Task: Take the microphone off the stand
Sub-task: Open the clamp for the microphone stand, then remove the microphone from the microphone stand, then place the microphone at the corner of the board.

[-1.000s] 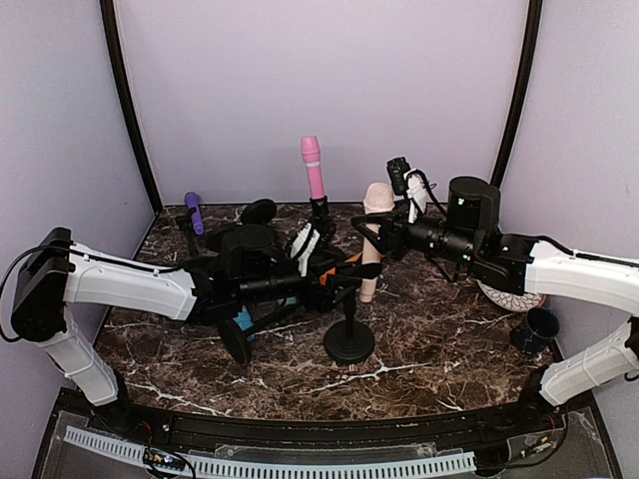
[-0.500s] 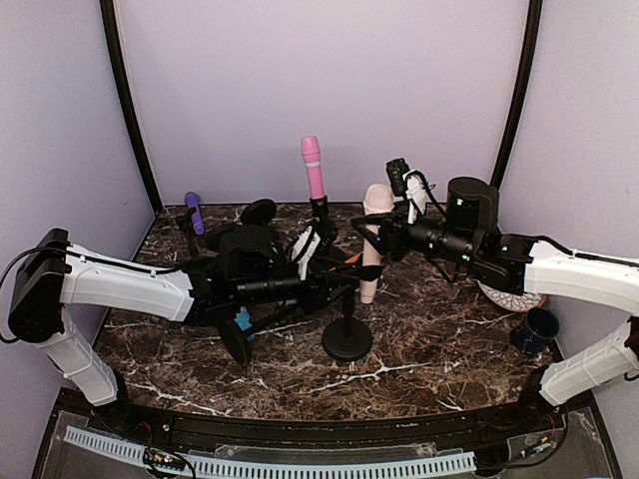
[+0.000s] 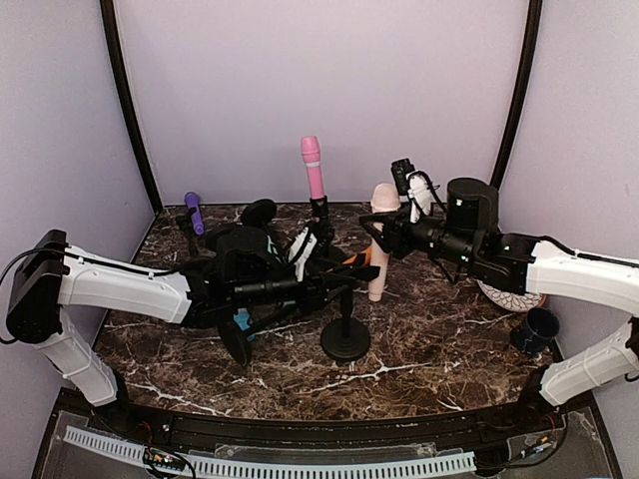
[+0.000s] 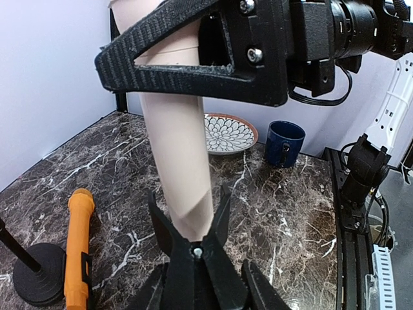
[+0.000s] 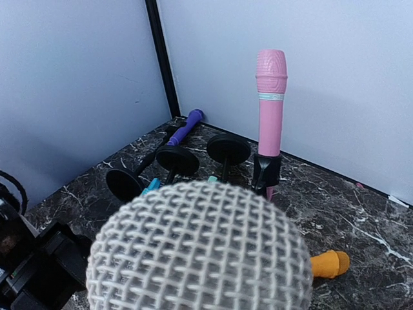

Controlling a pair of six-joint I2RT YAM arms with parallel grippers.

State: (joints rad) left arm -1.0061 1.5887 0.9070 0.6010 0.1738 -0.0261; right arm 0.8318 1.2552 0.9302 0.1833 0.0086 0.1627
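Robot lab test booth, plain lilac walls, black corner posts, marble-print tabletop, cable track at front

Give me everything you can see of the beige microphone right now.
The beige microphone has a smooth, matte, plastic-looking body that tapers downward and a pale rounded mesh head. It stands nearly upright, mid-table. Its narrow lower end sits in the V of the black clip on the stand, whose round base rests on the marble table. The right gripper has its jaws shut across the upper body, just under the head. The left gripper grips the stand below it.
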